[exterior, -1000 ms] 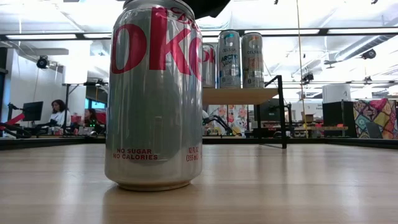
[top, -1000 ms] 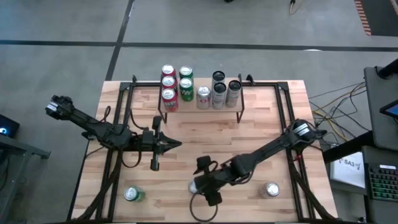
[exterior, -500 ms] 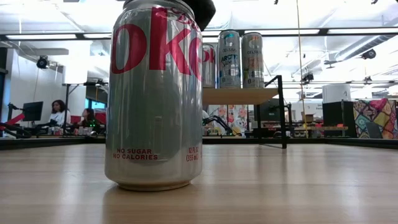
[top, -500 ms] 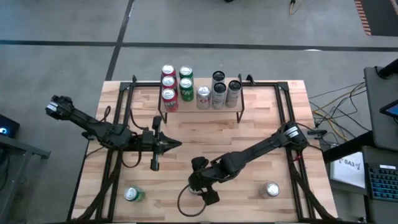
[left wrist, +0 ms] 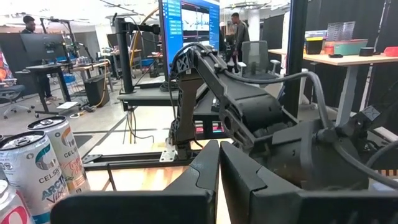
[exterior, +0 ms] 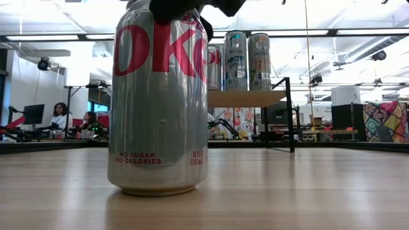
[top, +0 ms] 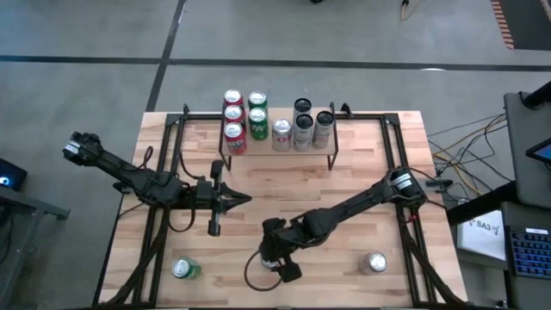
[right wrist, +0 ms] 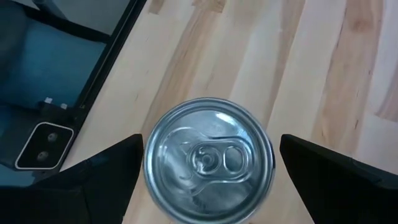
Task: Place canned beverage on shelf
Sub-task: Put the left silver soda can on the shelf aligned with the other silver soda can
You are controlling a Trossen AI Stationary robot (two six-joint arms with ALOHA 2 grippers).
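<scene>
Your silver cola can (exterior: 158, 102) stands upright near the front edge of the surface (top: 353, 172), well apart from the shelf (top: 277, 146) at the back, where nine other cans already stand. Your right gripper (right wrist: 205, 158) hangs directly above it, fingers (right wrist: 102, 171) spread wide to either side of the lid and not yet gripping: this looks like the approach to the pick. Next you likely need to close on the can, then lift. Your left gripper (top: 241, 200) waits mid-surface, fingers together.
</scene>
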